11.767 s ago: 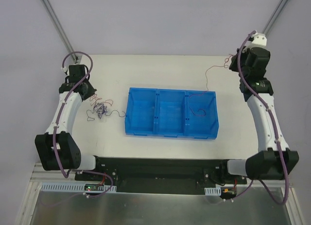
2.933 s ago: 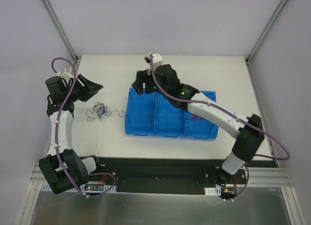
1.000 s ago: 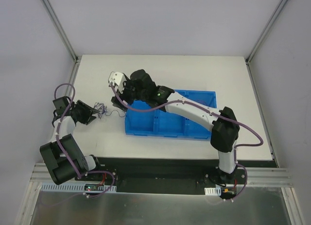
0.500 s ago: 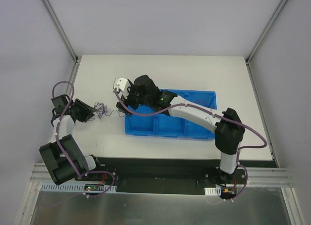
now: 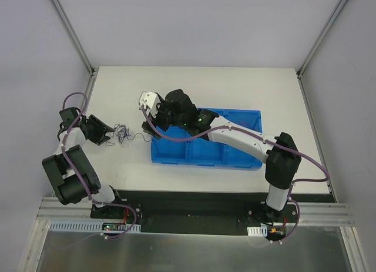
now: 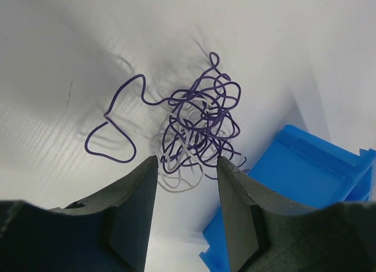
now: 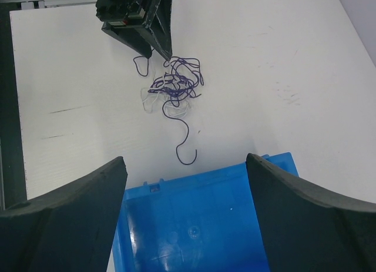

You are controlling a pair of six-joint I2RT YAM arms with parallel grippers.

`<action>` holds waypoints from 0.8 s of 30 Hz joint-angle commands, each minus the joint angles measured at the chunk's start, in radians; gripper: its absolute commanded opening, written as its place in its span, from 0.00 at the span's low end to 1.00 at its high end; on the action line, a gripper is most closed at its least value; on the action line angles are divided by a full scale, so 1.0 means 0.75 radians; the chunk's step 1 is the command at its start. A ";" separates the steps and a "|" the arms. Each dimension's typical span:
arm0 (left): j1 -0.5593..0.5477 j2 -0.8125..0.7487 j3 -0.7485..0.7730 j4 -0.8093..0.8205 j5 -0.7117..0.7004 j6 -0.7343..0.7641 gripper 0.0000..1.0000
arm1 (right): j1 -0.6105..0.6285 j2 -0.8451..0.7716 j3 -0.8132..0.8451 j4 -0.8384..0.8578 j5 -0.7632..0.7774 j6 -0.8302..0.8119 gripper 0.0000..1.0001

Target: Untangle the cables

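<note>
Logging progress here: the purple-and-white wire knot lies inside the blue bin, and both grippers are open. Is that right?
Not quite. The wire knot lies on the white table, outside the blue bin, as the right wrist view shows. The left gripper and right gripper are indeed both open.

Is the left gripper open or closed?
Open. The left gripper holds its dark fingers apart; the knot of thin purple and white wires lies beyond them.
</note>
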 commanded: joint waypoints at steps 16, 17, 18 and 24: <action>0.011 -0.039 -0.033 0.048 0.074 0.033 0.00 | -0.001 -0.067 -0.001 0.094 -0.053 0.068 0.86; 0.011 -0.076 -0.050 0.048 0.057 0.029 0.00 | 0.003 -0.063 -0.003 0.114 -0.063 0.095 0.86; 0.009 -0.121 -0.062 0.048 0.049 0.023 0.00 | 0.003 -0.057 -0.003 0.143 -0.055 0.140 0.86; 0.007 -0.372 0.005 -0.105 0.069 -0.024 0.00 | 0.003 0.080 0.109 0.245 0.178 0.569 0.85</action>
